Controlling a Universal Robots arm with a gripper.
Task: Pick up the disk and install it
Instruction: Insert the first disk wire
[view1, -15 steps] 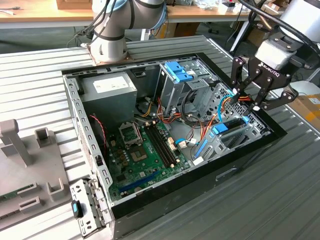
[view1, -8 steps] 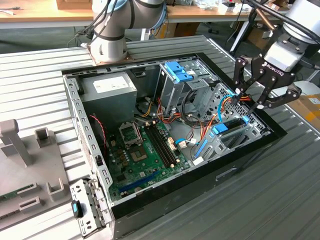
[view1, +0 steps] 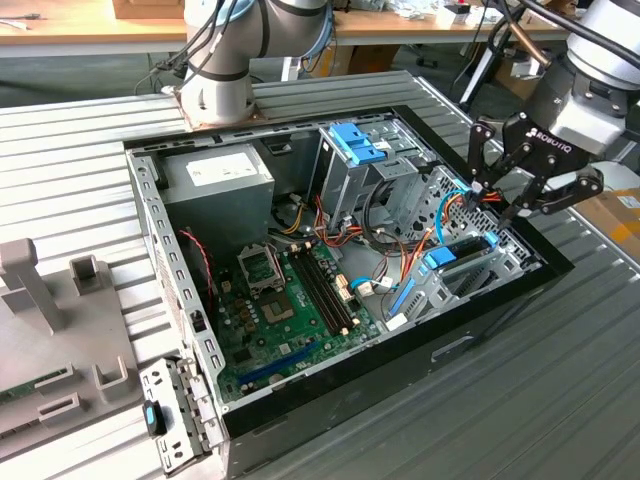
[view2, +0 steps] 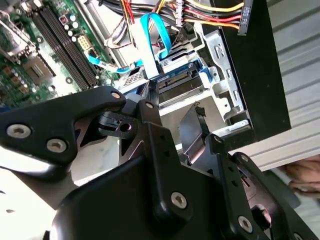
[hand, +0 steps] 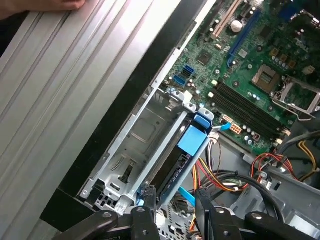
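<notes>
While in bay, disk (view1: 466, 248) beneath jaws

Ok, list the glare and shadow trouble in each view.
Exterior view: even light, mild shade inside the case. Second wrist view: the pale surface behind the gripper glares white. First wrist view: the ribbed table shines bright, the disk sits in shade.

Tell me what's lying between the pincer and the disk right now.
In the first wrist view, a thin blue data cable crosses the short gap between the open pincer and the disk; coloured wires run beside it.
</notes>
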